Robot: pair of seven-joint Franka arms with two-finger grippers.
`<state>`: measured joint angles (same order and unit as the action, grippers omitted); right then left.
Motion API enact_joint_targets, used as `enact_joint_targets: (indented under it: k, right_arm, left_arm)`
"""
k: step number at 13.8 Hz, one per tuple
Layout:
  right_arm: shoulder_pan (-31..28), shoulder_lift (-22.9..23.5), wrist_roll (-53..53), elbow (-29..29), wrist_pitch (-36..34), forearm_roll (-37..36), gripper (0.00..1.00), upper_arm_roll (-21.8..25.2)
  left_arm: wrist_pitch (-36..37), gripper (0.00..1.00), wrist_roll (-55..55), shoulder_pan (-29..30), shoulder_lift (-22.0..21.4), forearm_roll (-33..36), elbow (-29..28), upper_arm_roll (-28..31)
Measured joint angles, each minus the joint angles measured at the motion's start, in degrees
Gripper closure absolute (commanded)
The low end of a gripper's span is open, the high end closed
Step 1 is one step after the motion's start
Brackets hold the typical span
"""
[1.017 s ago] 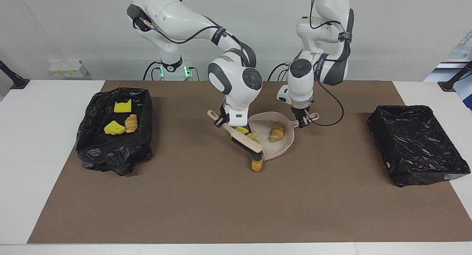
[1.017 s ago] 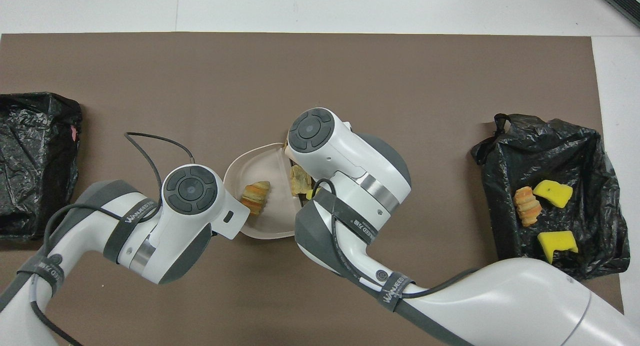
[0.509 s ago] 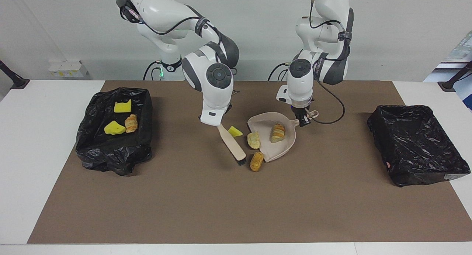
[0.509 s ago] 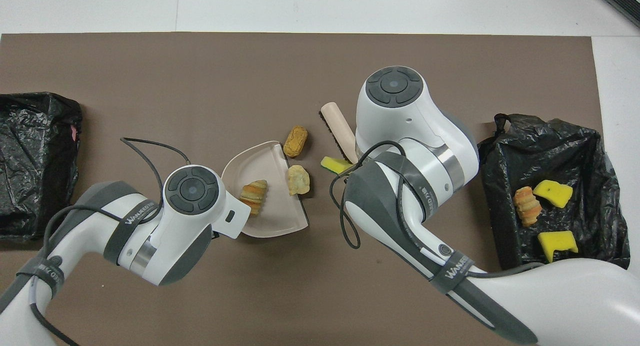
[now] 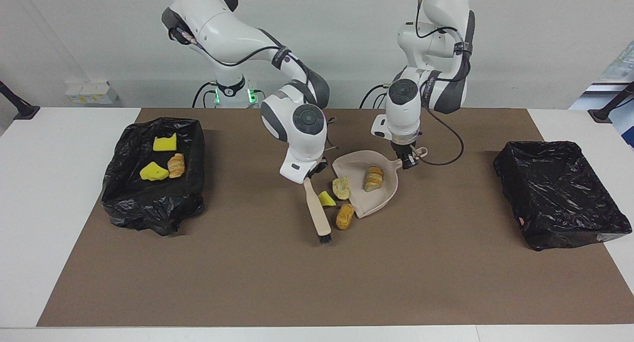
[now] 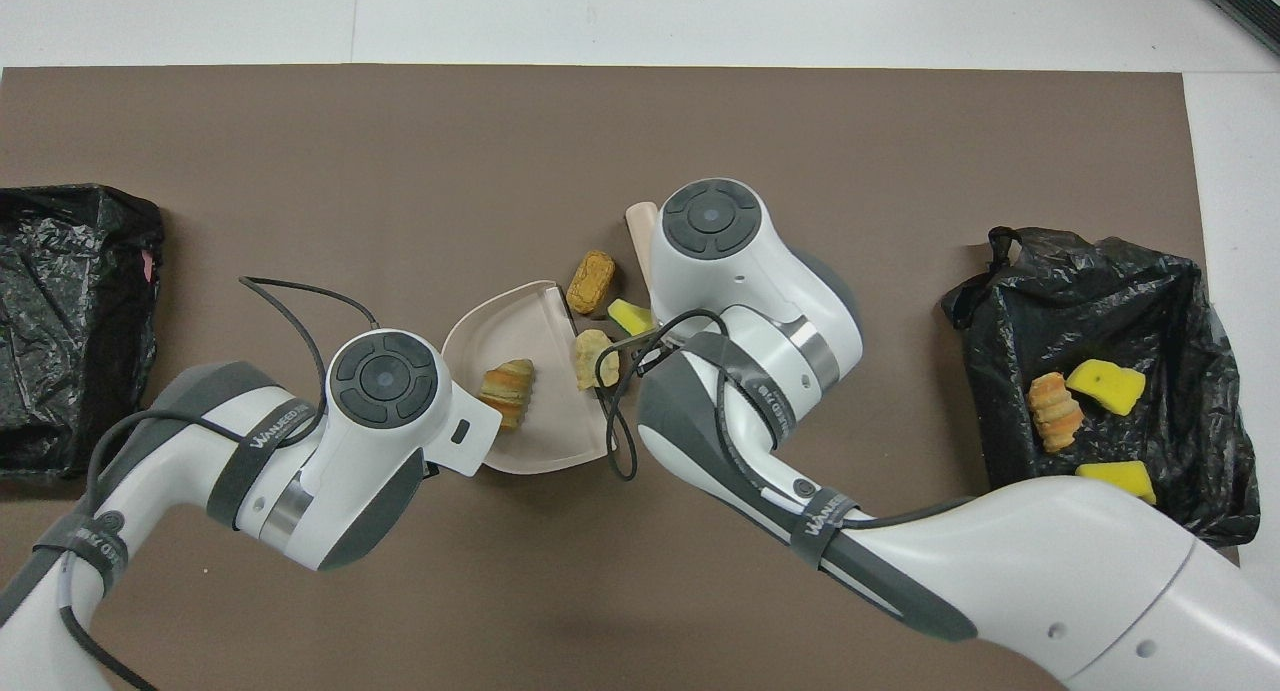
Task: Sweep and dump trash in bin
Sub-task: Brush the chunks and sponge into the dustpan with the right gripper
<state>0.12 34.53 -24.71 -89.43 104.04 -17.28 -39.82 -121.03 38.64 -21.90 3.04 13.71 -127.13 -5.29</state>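
My left gripper [image 5: 407, 163] is shut on the handle of the beige dustpan [image 5: 384, 196], which rests on the mat with a striped bread piece [image 5: 372, 178] inside. My right gripper [image 5: 311, 175] is shut on the handle of the brush [image 5: 319, 216], whose black bristles [image 5: 325, 239] point away from the robots. Loose trash lies between brush and pan: a pale lump [image 5: 341, 187] at the pan's mouth, a yellow sponge scrap [image 5: 326, 198] against the brush, and an orange-brown lump [image 5: 345, 216]. In the overhead view both wrists hide the grippers; the pan [image 6: 530, 446] and the lumps [image 6: 590, 281] show.
A black-lined bin [image 5: 148, 208] toward the right arm's end holds two yellow sponge pieces and a bread piece; it also shows from overhead [image 6: 1180, 301]. A second black-lined bin [image 5: 569, 233] stands toward the left arm's end. A brown mat covers the table.
The right arm swung the brush off the dustpan's mouth, then brought it back toward the pan. The yellow scrap slid farther from the robots, along the brush. The left arm and dustpan barely moved.
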Motion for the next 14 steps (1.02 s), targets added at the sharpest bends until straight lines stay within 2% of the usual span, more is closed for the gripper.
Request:
enact_joint_targets:
  k: [3, 8, 11, 14]
  right_arm:
    - [2.4, 0.1, -1.0, -0.6, 0.0, 1.9, 1.0, -1.0]
    - [2.8, -0.1, -1.2, -1.2, 0.2, 13.5, 1.0, -3.2]
    - [2.6, -0.1, -1.3, -1.5, 0.2, 16.9, 1.0, -3.5]
    - [2.6, -0.4, -5.2, -1.7, 1.2, 17.0, 1.0, -3.5]
  left_arm:
    - [0.0, 1.0, -0.1, 0.0, 0.0, 0.0, 0.0, 0.0]
    - [0.1, 1.0, -0.2, 0.0, 0.0, 0.0, 0.0, 0.0]
    - [0.1, 1.0, -0.2, 0.0, 0.0, 0.0, 0.0, 0.0]
    - [0.1, 1.0, -0.1, 0.0, -0.1, 0.0, 0.0, 0.0]
